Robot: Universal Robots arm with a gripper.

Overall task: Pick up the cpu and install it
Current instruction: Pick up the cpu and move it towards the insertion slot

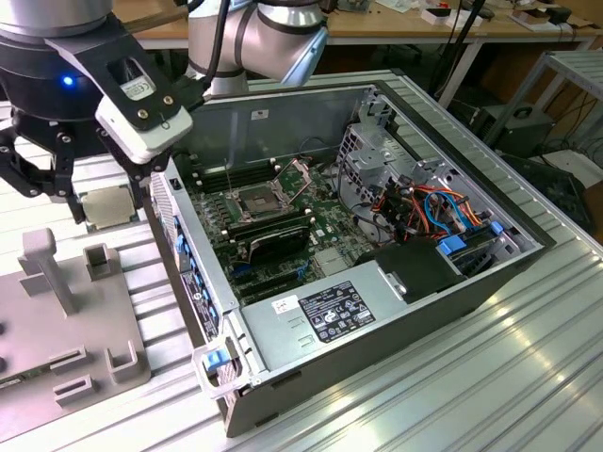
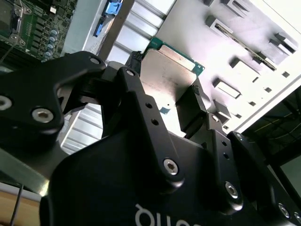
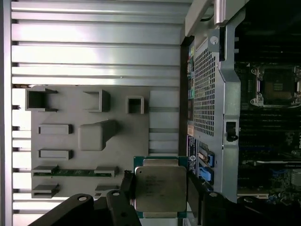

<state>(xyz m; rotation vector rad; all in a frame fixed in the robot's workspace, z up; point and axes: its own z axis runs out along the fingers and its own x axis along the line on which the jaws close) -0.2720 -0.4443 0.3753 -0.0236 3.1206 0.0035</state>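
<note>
The cpu is a flat square chip with a silver-grey metal top and a green edge. My gripper is shut on it, with a black finger against each of two opposite sides. It hangs in the air above the ribbed table, over the far end of the grey fixture plate and just outside the case wall, on the exterior view's left. Both wrist views show the cpu level between the fingers. The open black socket sits on the motherboard inside the case, with its metal frame raised.
The open computer case lies on the ribbed aluminium table. Inside are a power supply, a drive cage with orange and blue cables, and black RAM sticks beside the socket. Upright holders stand on the fixture plate.
</note>
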